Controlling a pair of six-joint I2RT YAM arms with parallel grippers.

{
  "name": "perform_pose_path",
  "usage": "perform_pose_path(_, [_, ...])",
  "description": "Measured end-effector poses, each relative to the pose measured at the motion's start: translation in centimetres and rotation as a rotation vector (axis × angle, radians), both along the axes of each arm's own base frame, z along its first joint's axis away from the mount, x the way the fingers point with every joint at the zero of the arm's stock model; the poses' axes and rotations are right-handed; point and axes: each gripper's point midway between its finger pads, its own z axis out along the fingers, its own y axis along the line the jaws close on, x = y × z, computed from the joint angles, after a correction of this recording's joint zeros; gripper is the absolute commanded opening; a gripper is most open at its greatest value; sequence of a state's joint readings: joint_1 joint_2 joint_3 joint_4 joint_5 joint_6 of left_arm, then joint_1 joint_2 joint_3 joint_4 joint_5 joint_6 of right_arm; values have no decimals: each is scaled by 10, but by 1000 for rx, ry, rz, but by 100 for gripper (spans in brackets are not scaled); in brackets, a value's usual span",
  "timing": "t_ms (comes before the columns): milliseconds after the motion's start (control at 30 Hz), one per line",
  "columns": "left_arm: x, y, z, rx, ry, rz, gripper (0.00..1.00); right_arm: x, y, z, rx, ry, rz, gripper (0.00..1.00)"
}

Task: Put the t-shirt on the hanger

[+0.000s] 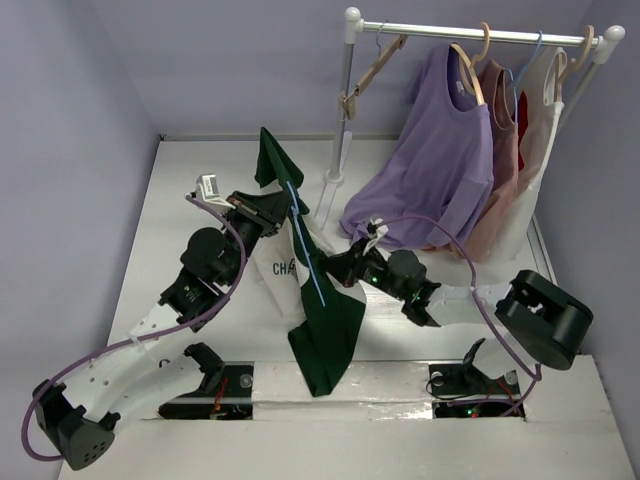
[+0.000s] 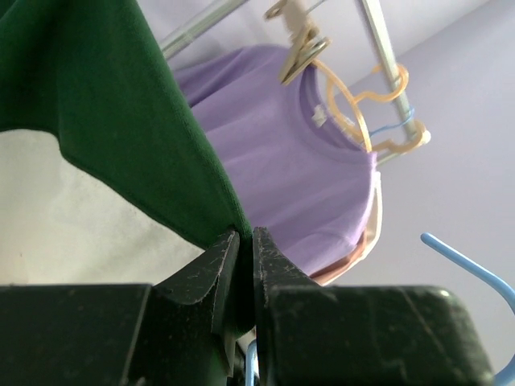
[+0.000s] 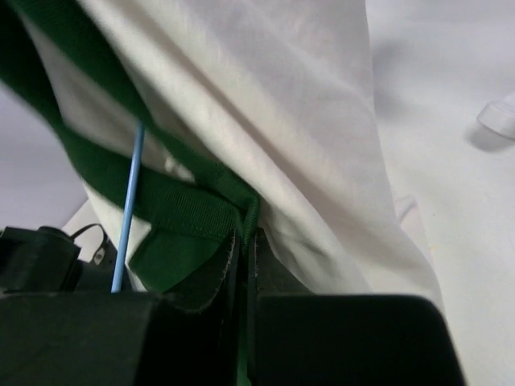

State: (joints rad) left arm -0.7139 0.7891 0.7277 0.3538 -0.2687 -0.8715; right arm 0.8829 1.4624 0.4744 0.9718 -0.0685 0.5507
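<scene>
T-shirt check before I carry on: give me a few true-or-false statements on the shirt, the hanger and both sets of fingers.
1. The left fingers are shut on green fabric of the t-shirt. True.
2. The right fingers are open, clear of the t-shirt. False: they are shut on its green band.
3. The t-shirt lies flat on the table. False: it is held up between both arms.
4. The hanger shows as a light-blue line against the green fabric. True.
5. The lavender t-shirt has dropped off the rail. False: it hangs there.
</scene>
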Motion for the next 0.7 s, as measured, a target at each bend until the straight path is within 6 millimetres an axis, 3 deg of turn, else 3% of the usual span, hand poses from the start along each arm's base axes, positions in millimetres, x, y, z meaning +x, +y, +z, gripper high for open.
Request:
perform_pose_path(167, [8,0,14,-26,-57,23,0,-21,-19,0,15,-4,9,0])
perform_pose_path(400, [29,-1,15,-12,-84,88,0,-53,-40,15,49,-33,13,0])
perform_pose_path(533, [39,-1,17,-35,-95,109,0,-58,-44,20,44,-36,3,0])
perform_pose_path(700, [47,-2,17,-70,-90,118,0,-71,-40,6,-9,-6,-2,0])
